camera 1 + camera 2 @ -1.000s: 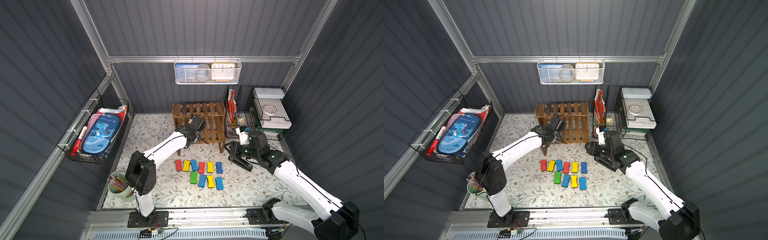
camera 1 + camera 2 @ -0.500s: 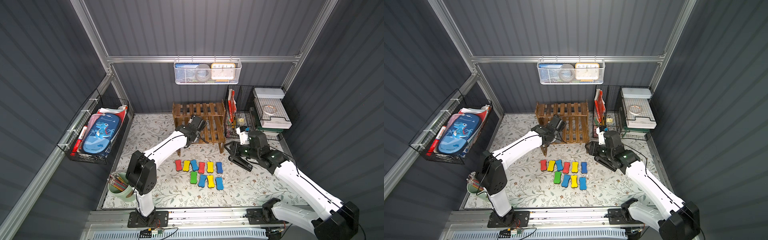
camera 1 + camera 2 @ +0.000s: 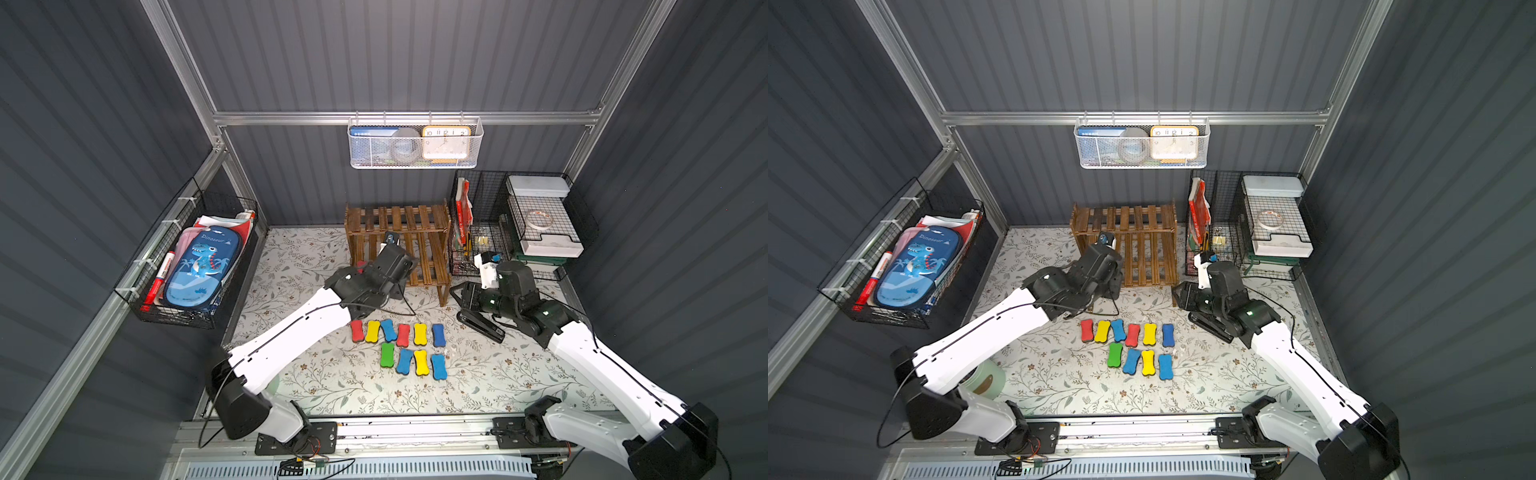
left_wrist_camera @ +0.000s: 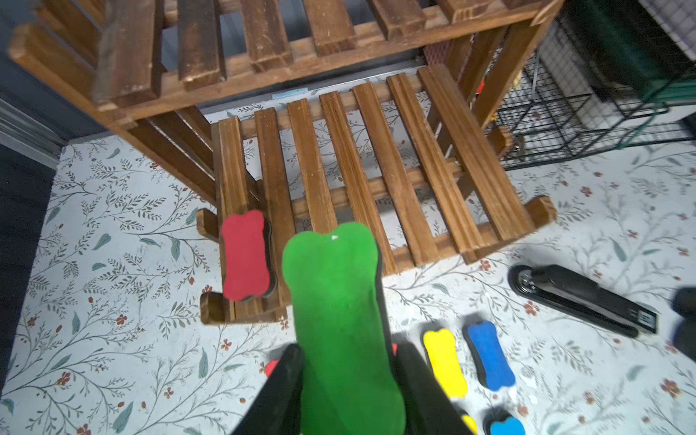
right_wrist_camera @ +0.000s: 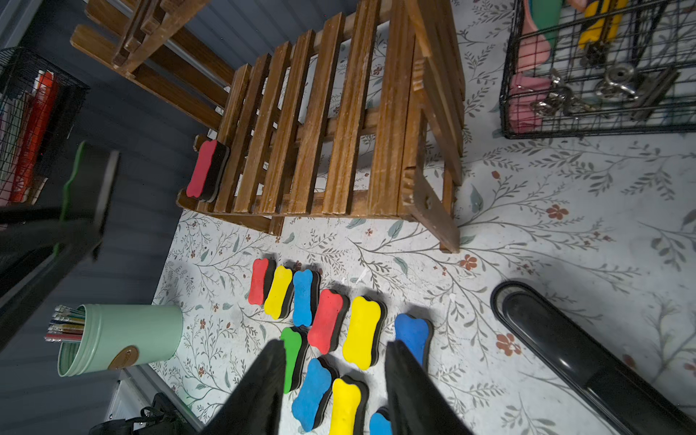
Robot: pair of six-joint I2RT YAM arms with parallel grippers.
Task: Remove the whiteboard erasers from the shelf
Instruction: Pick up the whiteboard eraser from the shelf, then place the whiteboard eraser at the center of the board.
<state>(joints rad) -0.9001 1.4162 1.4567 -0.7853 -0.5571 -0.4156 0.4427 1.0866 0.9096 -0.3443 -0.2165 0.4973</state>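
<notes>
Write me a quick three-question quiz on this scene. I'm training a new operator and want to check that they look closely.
1. True or false: every eraser is off the shelf.
2. What is the left claw holding? A) the stapler B) a green eraser C) nothing
3. How many erasers lie on the mat?

Key
1. False: a red eraser lies on the lower tier.
2. B
3. Ten: six in the row nearer the shelf, four in the other.
</notes>
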